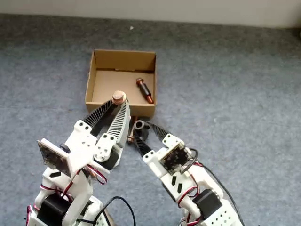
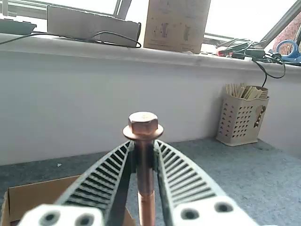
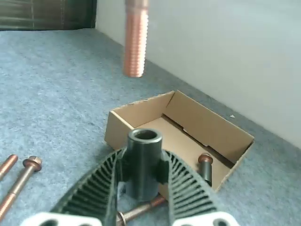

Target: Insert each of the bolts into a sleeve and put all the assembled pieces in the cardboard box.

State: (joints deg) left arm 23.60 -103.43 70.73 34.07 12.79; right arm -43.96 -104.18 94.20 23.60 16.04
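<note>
Left end effector (image 1: 117, 106) clenched on copper bolt (image 2: 143, 128): upright, hex flange head just above the fingertips, shank running down between them. Right end effector (image 1: 141, 130) grasping black sleeve (image 3: 144, 160): upright, open bore up, top poking out above its fingertips. The bolt's threaded end hangs higher than the sleeve, apart from it. Cardboard box (image 1: 124, 53) sits just beyond both end effectors, with one assembled piece (image 1: 145, 90) inside. Loose bolt (image 3: 141, 209) lies on grey surface (image 1: 225, 94) beneath the right end effector, second loose bolt (image 3: 21, 181) off to its side.
</note>
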